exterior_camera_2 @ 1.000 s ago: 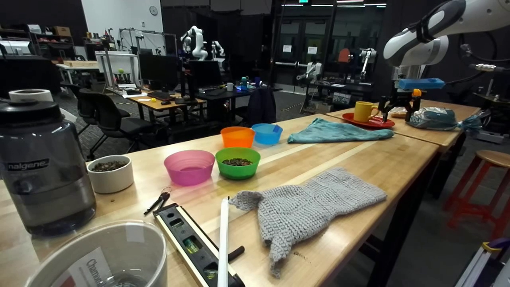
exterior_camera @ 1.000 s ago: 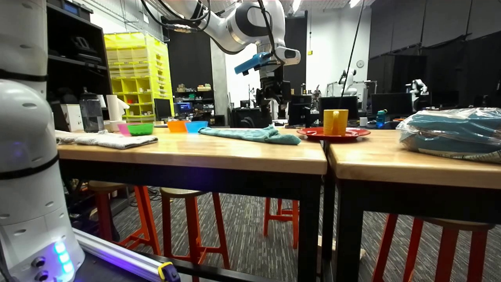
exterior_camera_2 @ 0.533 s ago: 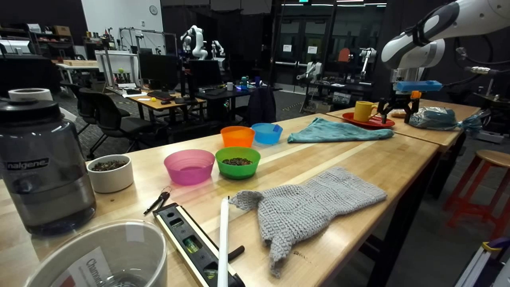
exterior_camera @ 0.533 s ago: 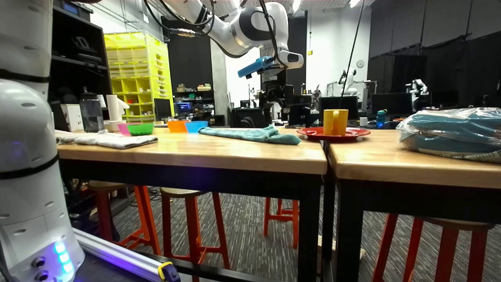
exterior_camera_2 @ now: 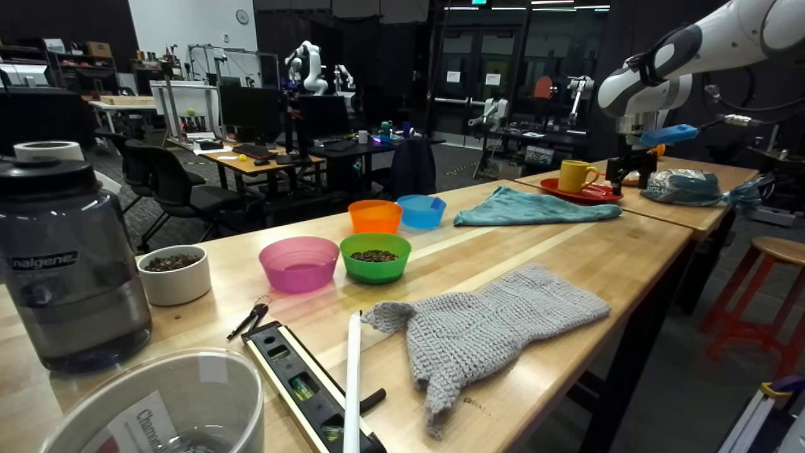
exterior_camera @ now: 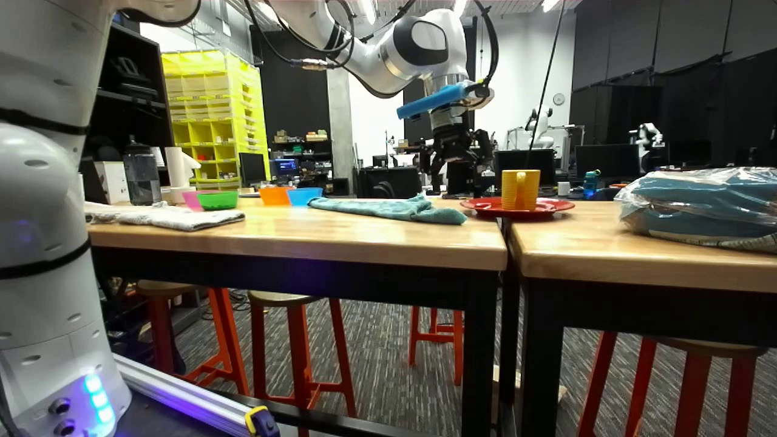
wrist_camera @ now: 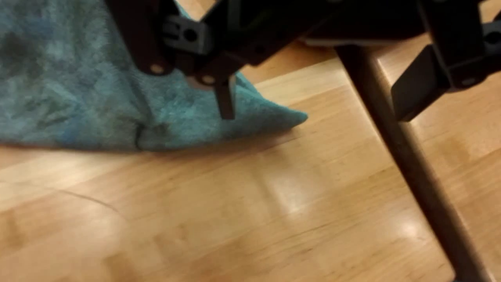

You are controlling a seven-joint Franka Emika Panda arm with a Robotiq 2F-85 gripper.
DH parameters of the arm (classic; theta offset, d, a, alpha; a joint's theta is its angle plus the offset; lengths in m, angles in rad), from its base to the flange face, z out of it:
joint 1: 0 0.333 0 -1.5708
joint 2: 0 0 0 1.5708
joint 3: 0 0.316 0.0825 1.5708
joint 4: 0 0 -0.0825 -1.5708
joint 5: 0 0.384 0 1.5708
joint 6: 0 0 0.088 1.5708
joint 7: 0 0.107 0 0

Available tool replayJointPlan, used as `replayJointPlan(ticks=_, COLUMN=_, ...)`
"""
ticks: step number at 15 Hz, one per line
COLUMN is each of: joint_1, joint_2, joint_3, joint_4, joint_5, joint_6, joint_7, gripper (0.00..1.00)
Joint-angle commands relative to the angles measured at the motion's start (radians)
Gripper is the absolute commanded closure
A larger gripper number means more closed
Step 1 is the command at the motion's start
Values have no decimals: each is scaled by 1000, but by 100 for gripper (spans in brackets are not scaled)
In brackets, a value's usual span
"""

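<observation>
My gripper (wrist_camera: 316, 105) hangs above the table (wrist_camera: 235, 219), its fingers spread wide apart. In my wrist view one finger shows against the pointed corner of the teal cloth (wrist_camera: 78, 90), which lies on the table below. Near the cloth, the yellow mug (exterior_camera: 519, 189) stands upright on the plate (exterior_camera: 552, 206). The blue bag (exterior_camera: 710, 206) lies on the next table (exterior_camera: 589, 237).

- Gripper (exterior_camera_2: 630, 188): swivelled, shifted toward red plate (exterior_camera: 555, 206).
- Blue bar (exterior_camera_2: 668, 134): slanted in an exterior view, formerly near level.
- Robot arm (exterior_camera: 367, 65): leaning farther out.
</observation>
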Motion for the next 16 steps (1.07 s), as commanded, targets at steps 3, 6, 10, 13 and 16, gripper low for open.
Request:
replayJointPlan(ticks=3, joint_1=-74, joint_2=56, joint_3=34, joint_4=92, joint_5=-34, joint_6=-31, joint_7=-336, gripper=0)
replayJointPlan(ticks=6, joint_1=-81, joint_2=6, joint_3=44, joint_4=28, joint_5=24, joint_6=-24, joint_7=-379, gripper=0)
replayJointPlan(ticks=10, joint_1=-57, joint_2=-35, joint_3=26, joint_4=-7, joint_5=78, joint_6=-83, joint_7=-137, gripper=0)
replayJointPlan(ticks=13, joint_1=-44, joint_2=-39, joint_3=25, joint_4=-9, joint_5=97, joint_6=-86, joint_7=40, gripper=0)
replayJointPlan(ticks=16, joint_1=-32, joint_2=-30, joint_3=20, joint_4=-3, joint_5=119, joint_6=-91, joint_7=213, gripper=0)
